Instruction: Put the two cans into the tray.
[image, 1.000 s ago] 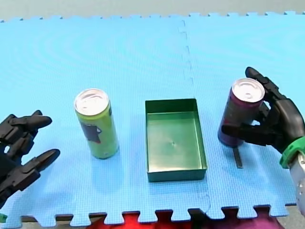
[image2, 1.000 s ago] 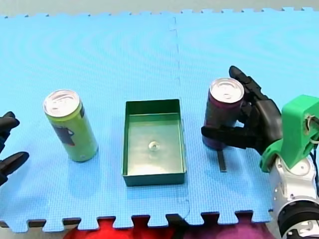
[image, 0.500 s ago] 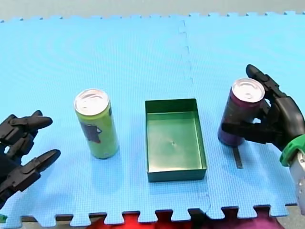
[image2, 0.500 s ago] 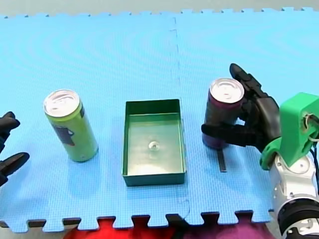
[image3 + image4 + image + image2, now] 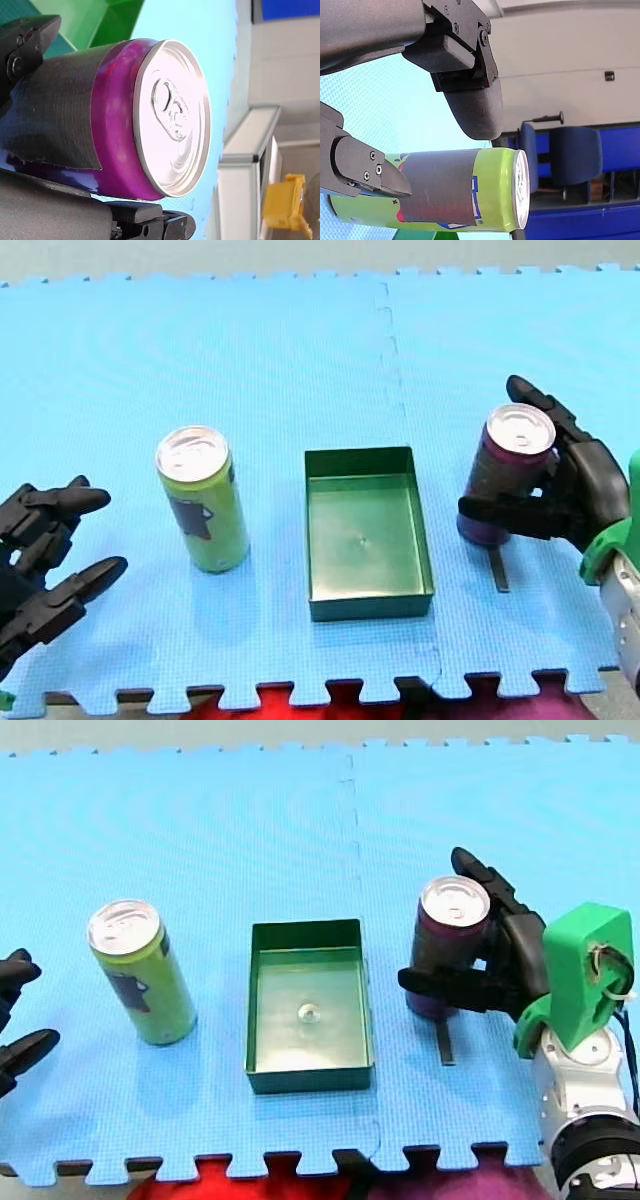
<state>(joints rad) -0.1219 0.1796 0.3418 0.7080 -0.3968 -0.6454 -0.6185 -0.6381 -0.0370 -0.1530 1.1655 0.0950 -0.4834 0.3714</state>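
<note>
Purple can [image 5: 503, 480] upright on mat [image 5: 250, 360], right of tray [image 5: 360, 452]. Right hand [image 5: 565, 495] clasps it: thumb across front, fingers behind.

Green can [image 5: 205, 502] upright, left of tray. Left hand [image 5: 40, 565] released, holds nothing, further left of tray, past green can.

Tray holds no can.

Risks (judged):
- smooth tall can may slip or tilt in grip on lift
- base may clip tray wall if carried low, shoving tray
- set down mid-tray, may crowd out second can
- may topple on release

Blue foam puzzle mat [image 5: 250, 360], pale grey wall [image 5: 560, 45], blue office chair [image 5: 575, 152] beyond.
</note>
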